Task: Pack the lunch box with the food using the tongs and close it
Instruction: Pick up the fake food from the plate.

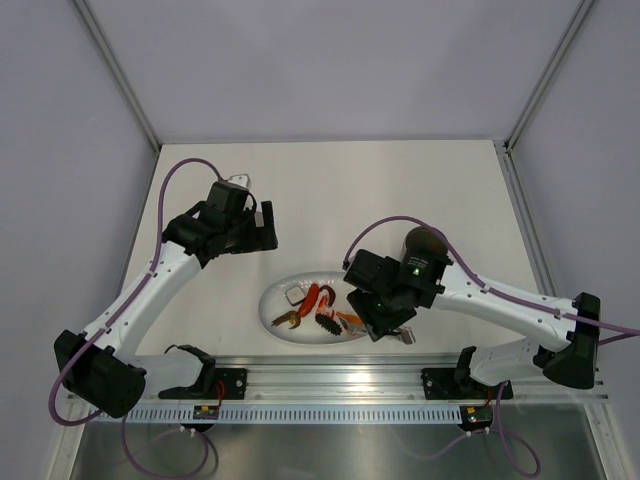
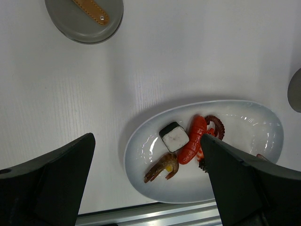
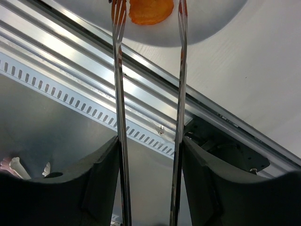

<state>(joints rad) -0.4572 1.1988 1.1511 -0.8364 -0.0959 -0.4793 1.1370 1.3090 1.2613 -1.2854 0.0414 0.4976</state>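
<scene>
Silver tongs point(image 3: 118, 94), grasped in the right gripper's point(image 3: 149, 179) jaws, straddle an orange food piece point(image 3: 150, 10) on the plate point(image 2: 263, 117), seemingly poised to pinch it, while the left gripper's point(image 2: 146, 141) jaws hang released.

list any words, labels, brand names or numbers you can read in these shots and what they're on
None can be read.
The round grey lid with a tan strap handle, the white oval plate and the slim silver metal tongs show no print.
The small circuit boards on the front rail are too small to read.

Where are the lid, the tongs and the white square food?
lid point(image 2: 83, 23): left wrist view, grey top.
tongs point(image 3: 119, 94): right wrist view, two metal arms.
white square point(image 2: 175, 137): left wrist view, white face.
</scene>
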